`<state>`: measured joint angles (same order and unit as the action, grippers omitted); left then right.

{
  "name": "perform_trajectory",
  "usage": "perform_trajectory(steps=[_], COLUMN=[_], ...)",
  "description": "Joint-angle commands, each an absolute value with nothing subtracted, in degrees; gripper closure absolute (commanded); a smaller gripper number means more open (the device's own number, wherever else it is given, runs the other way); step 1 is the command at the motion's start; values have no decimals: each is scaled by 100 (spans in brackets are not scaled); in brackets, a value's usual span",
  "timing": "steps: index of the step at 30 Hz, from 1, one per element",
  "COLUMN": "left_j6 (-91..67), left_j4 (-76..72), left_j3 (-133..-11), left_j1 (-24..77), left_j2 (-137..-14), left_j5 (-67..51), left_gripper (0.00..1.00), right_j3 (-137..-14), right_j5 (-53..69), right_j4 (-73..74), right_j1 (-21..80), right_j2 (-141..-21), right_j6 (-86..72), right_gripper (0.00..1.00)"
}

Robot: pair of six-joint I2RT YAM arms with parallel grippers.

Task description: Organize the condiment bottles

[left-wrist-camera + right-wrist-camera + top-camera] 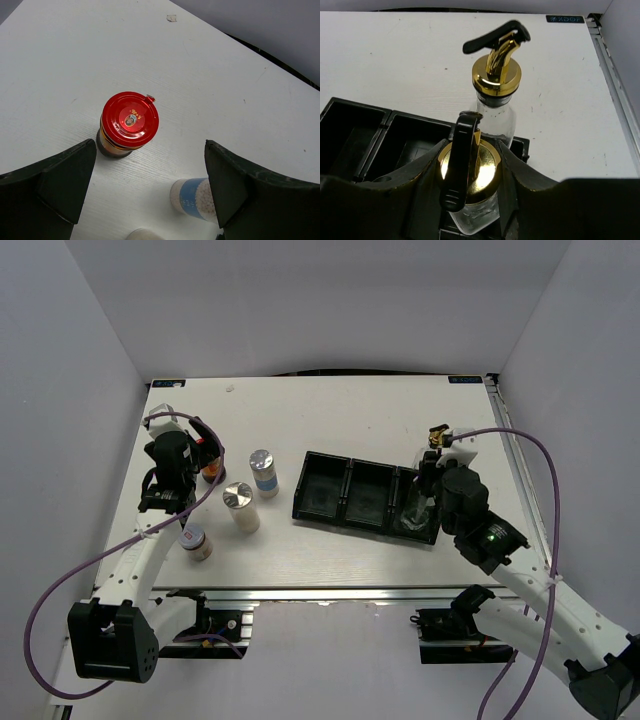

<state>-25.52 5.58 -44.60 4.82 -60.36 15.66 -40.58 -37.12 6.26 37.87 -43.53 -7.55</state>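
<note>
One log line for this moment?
left gripper: open near red-capped dark jar | right gripper: opening around gold-spouted glass bottle in black tray

- Top external: mounted high behind the arm bases, pitched down and forward. It sits far off, with the whole table (400, 410) in frame.
- Left wrist: close, looking steeply down through the left gripper (150, 145) onto the red-capped jar (129, 120). The top view shows the same jar at table left.
- Right wrist: very close on the near gold-spouted bottle (485, 165) in the right gripper (470, 150). It pitches forward across the black tray (350, 102), which the top view also shows.
</note>
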Motion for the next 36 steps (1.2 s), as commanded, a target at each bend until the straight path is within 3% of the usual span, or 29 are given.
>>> perform_trajectory(steps=[1,3,9,16,29,36], left_j6=[-2522,-2540,-2531,-2531,-2531,-2601], left_j4=[554,528,554,536,589,914], left_j3=[-4474,-4456,-4482,-4474,-4535,-4877], left_j1=[466,466,466,475,475,466], left_j2=[-5924,-5933,-5959,-5941,-6064,-6486], left_j5=[1556,1538,1547,1529,1616,1863], left_gripper=[2,2,2,2,2,2], right_j3=[-4140,-4122,-4306,-5228,-6837,-6724], right_j5=[-3929,-3929,-3973,-3745,-1672,-116], right_j4=[254,281,702,2143,5051,4852], right_j1=[3753,3753,3762,3762,3762,3762], right_j2=[-4201,-4175,-4157,-4324,-4737,-4579], right_j6=[-1116,-1151,-1318,-1968,-2593,-1864], right_gripper=[56,38,11,11,11,10])
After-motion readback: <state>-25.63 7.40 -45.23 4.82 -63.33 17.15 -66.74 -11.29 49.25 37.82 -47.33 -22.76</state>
